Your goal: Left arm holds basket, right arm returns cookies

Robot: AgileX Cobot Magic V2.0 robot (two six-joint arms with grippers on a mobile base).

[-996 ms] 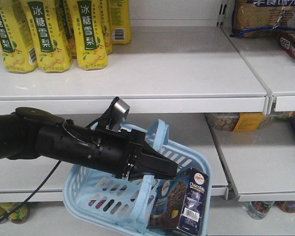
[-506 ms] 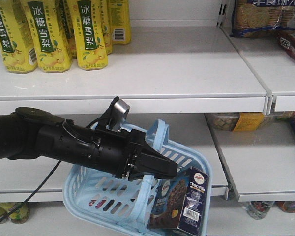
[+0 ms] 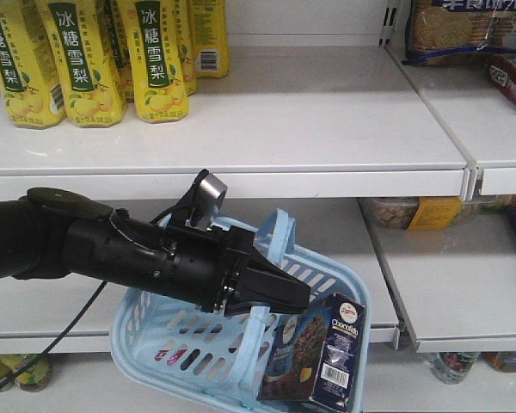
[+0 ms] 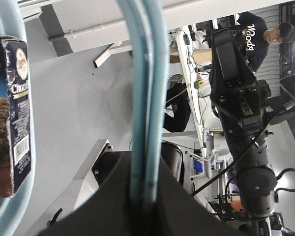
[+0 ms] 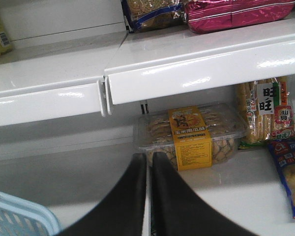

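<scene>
Cookies in basket; right gripper empty and off target.
Front: left gripper point(image 3: 303, 297) clamps handles point(image 3: 284, 225) of basket point(image 3: 146, 344); cookies point(image 3: 334, 344) stand upright in its right corner. Left wrist: box at far left. Right wrist: right gripper point(image 5: 149, 169) narrow, empty; basket corner lower-left, cookies judged that way.

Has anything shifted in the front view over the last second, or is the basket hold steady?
Nothing visibly changed. The left end effector stays shut on the handles of the basket, and the cookies sit inside it as before.
</scene>
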